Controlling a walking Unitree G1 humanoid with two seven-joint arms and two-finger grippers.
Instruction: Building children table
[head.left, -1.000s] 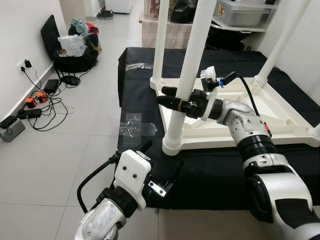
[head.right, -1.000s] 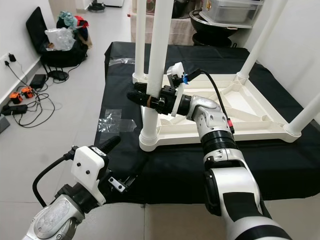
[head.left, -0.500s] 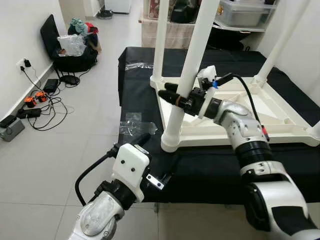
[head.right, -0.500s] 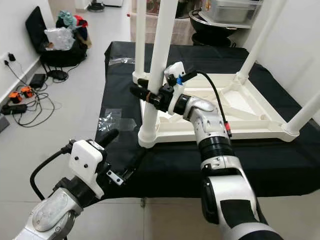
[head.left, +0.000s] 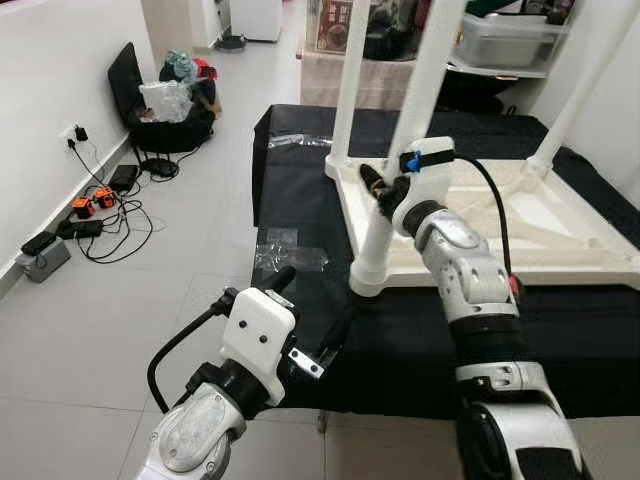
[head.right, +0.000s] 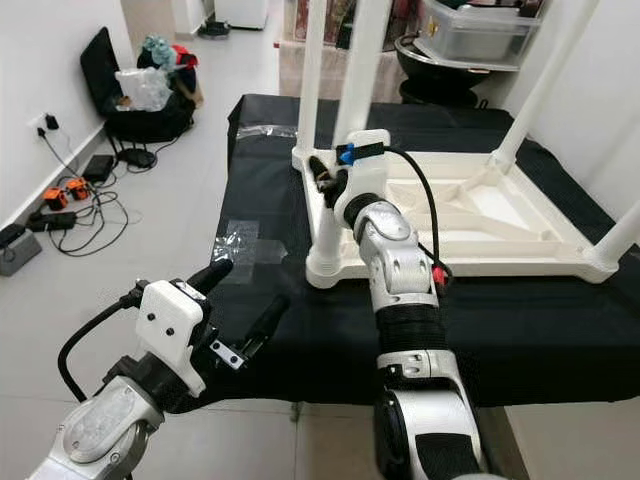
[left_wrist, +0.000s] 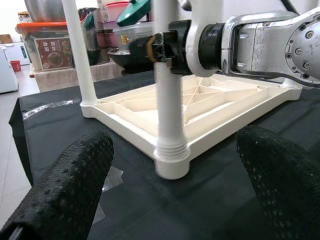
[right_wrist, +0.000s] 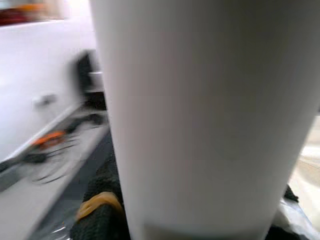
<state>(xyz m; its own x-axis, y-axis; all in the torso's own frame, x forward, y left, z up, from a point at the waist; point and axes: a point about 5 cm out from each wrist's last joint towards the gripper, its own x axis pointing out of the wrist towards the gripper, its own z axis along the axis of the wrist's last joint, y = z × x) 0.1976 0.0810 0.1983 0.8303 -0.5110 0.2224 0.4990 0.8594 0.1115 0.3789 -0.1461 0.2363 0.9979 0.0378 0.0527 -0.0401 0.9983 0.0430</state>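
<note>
The white children's table (head.right: 470, 215) lies upside down on a black sheet (head.right: 520, 320). The right gripper (head.left: 378, 190) clamps the near-corner leg (head.left: 400, 170). The left gripper (head.left: 310, 310) hovers splayed wide off the sheet's edge; cables (head.left: 100, 210) clutter the floor by the wall.

Between the left tool's spread fingers (left_wrist: 60, 190), a white table leg (left_wrist: 169, 95) is gripped by the right tool (left_wrist: 160, 47).

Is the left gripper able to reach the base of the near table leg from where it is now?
Probably yes. The left gripper is open and faces the near table leg; only black cloth with some clear tape on it lies between them. The right gripper grips that leg higher up, so the base looks free.
</note>
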